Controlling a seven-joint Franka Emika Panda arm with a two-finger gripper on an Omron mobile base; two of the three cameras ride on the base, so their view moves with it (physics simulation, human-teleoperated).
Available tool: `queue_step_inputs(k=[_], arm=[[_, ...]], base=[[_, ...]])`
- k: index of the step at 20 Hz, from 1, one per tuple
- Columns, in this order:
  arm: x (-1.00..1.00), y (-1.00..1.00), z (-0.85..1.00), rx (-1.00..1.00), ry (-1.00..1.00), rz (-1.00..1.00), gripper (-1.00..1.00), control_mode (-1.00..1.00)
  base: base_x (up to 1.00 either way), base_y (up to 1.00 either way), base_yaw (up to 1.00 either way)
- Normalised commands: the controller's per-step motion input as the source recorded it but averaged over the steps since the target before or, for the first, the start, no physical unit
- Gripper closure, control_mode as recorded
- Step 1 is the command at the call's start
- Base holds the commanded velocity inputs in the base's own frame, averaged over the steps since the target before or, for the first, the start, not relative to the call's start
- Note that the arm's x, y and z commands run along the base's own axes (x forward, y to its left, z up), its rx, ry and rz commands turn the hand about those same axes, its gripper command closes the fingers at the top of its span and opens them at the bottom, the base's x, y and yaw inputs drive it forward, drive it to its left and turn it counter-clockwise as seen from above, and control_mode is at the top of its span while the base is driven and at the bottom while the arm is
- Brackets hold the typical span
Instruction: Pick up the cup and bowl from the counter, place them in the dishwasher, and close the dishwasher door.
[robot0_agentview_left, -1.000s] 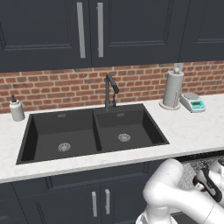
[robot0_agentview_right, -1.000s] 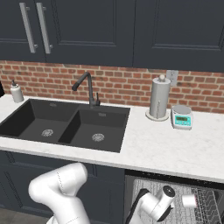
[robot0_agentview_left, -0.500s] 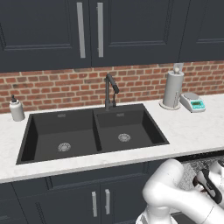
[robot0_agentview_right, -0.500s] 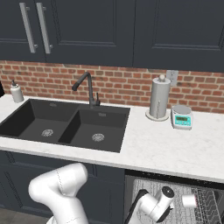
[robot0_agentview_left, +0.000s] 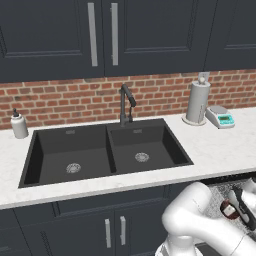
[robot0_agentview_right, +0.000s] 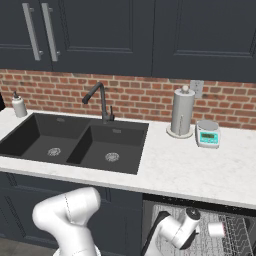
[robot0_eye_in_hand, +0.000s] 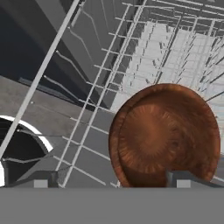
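Observation:
The dark reddish-brown bowl (robot0_eye_in_hand: 164, 135) rests upright on the grey wire rack (robot0_eye_in_hand: 109, 65) of the open dishwasher (robot0_agentview_right: 235, 235). My gripper (robot0_eye_in_hand: 111, 181) hangs just above it, open, its right fingertip (robot0_eye_in_hand: 183, 179) over the bowl's near rim and the left fingertip well clear. In the left base view the bowl (robot0_agentview_left: 227, 210) sits by the gripper (robot0_agentview_left: 245, 207), low at the right. The small white cup (robot0_agentview_right: 216, 229) lies in the rack, to the right of the gripper (robot0_agentview_right: 187, 239). The dishwasher door is out of view.
On the white counter (robot0_agentview_right: 170, 170) stand a paper towel roll (robot0_agentview_right: 182, 112), a small scale (robot0_agentview_right: 208, 134) and a soap bottle (robot0_agentview_left: 19, 125). The black double sink (robot0_agentview_left: 105, 152) with its faucet (robot0_agentview_left: 125, 102) lies to the left. Dark cabinets hang above.
The fingers have spread apart and let go of the bowl, which now rests on the rack. The arm has hardly moved.

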Motion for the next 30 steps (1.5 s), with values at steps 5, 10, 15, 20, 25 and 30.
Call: queue_step_inputs(k=[5,10,15,20,25,30], arm=[[-0.03,0.0,0.67,0.0,-0.01,0.0,-1.0,-1.0],[-0.13,0.0,0.62,0.0,-0.02,0.0,-1.0,-1.0],[-0.46,0.0,0.26,0.0,-0.04,0.0,-1.0,-1.0],[-0.57,0.0,0.26,0.0,-0.02,-0.01,-1.0,-1.0],[-0.31,0.0,0.42,-0.03,0.0,0.0,-1.0,-1.0],[-0.12,0.0,0.03,-0.01,-0.01,-0.01,-1.0,-1.0]], base=[[0.0,0.0,0.0],[0.0,0.0,0.0],[0.0,0.0,0.0],[0.0,0.0,0.0],[0.0,0.0,0.0],[0.0,0.0,0.0]])
